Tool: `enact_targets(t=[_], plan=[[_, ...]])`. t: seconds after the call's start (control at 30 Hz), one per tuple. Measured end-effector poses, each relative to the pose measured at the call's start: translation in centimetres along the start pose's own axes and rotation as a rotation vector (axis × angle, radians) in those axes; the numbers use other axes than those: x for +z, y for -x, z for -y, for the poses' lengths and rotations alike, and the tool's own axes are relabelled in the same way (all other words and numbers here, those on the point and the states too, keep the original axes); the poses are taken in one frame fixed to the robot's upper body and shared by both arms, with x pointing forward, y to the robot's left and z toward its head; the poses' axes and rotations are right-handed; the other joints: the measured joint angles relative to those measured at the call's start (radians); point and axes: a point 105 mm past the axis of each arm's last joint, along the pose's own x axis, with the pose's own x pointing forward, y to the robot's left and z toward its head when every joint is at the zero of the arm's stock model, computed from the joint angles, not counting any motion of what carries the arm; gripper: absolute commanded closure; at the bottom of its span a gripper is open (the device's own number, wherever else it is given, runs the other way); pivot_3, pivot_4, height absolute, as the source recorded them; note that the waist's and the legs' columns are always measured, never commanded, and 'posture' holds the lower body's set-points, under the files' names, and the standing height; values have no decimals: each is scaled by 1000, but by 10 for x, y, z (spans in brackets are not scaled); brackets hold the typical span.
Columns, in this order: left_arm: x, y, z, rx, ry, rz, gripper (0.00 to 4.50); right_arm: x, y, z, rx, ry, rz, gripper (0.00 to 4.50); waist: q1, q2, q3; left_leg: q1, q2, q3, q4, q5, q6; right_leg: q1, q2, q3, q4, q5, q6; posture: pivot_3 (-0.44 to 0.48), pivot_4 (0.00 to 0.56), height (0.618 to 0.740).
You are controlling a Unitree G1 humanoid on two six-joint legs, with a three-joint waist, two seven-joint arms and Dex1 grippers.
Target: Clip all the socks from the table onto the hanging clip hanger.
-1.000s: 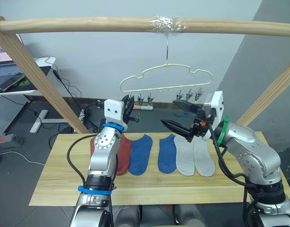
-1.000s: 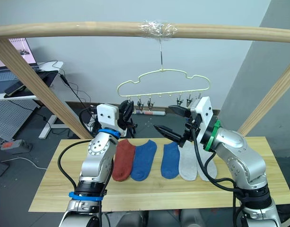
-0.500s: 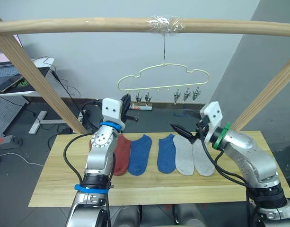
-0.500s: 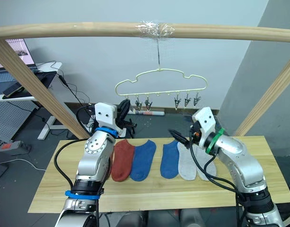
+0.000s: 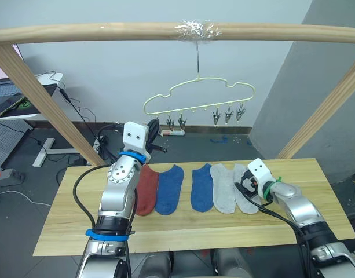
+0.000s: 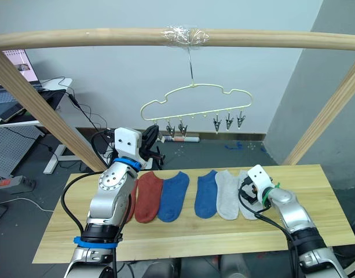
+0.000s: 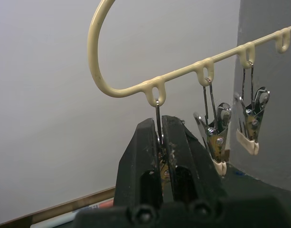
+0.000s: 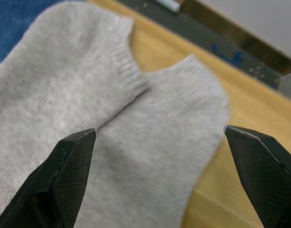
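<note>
Several socks lie in a row on the table (image 5: pixel 67 223): two rust-red socks, one partly behind my left arm, two blue socks (image 5: pixel 169 189) (image 5: pixel 201 186) and two light grey socks (image 5: pixel 223 190) (image 5: pixel 248 201). The clip hanger (image 5: pixel 200 95) hangs above by its hook. My left gripper (image 7: pixel 160 124) is raised and shut on the hanger's leftmost clip (image 7: pixel 158 107). My right gripper (image 8: pixel 159 135) hovers low over the rightmost grey sock (image 8: pixel 154 156), open wide, with nothing between its fingers.
A round wooden pole frame spans the scene, with its top bar (image 5: pixel 108 32) carrying the hanger and slanted poles at left (image 5: pixel 44 98) and right (image 5: pixel 325 113). The other clips (image 5: pixel 226 116) dangle free. A desk (image 5: pixel 21 101) and cables stand behind on the left.
My right gripper has come down from near the hanger's height to just above the grey socks on the table. The left gripper stays at the leftmost clip.
</note>
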Motion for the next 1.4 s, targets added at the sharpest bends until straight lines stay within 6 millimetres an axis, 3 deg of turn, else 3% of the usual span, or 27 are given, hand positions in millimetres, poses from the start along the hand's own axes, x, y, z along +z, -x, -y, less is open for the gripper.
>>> enact_targets(t=[0.13,0.23,0.57,0.6,0.8,1.0,1.2,1.3,1.4], plan=[[0,0,0,-1,1,-3,4474,-9,-6,1,22,-6,-35,0,0,0,0,0,0,0,0,0,0,1,0,0,0,1,-1,-73,162,740],[-1,0,1,-2,4,-7,4500,-9,-8,2,35,-17,-42,607,1,0,0,3,0,0,0,0,0,3,0,0,0,1,-1,-72,163,740],[-3,0,1,11,10,-10,4500,-21,-3,6,21,-91,-46,4275,3,0,-2,6,0,0,1,0,0,7,0,1,-1,-1,4,-77,152,740],[-3,0,1,11,11,-10,4500,-21,-2,6,18,-92,-44,4474,3,1,-2,6,0,0,1,0,0,7,0,1,-1,-1,4,-78,147,740],[-3,0,3,5,30,-13,4500,-25,17,6,-9,-47,-14,4474,4,2,-2,5,0,0,1,0,0,6,0,1,-1,-1,5,-67,138,740],[-6,-2,8,-45,219,-61,4500,22,49,3,-18,88,158,4474,4,2,-3,4,1,-1,2,0,0,6,1,0,0,-1,5,-69,142,740],[-2,-2,7,-56,647,-112,4500,75,72,-29,74,130,364,4474,1,2,-2,4,1,-1,4,0,0,6,1,0,0,-1,6,-75,146,740],[1,0,8,-87,825,-139,4500,103,70,-58,159,99,474,4474,0,2,-2,4,2,-1,5,0,0,6,3,0,1,0,6,-69,146,740],[6,2,9,-104,940,-150,4500,118,63,-82,233,86,512,4474,5,2,-2,3,2,-2,6,0,0,6,3,0,0,0,6,-69,146,740]])
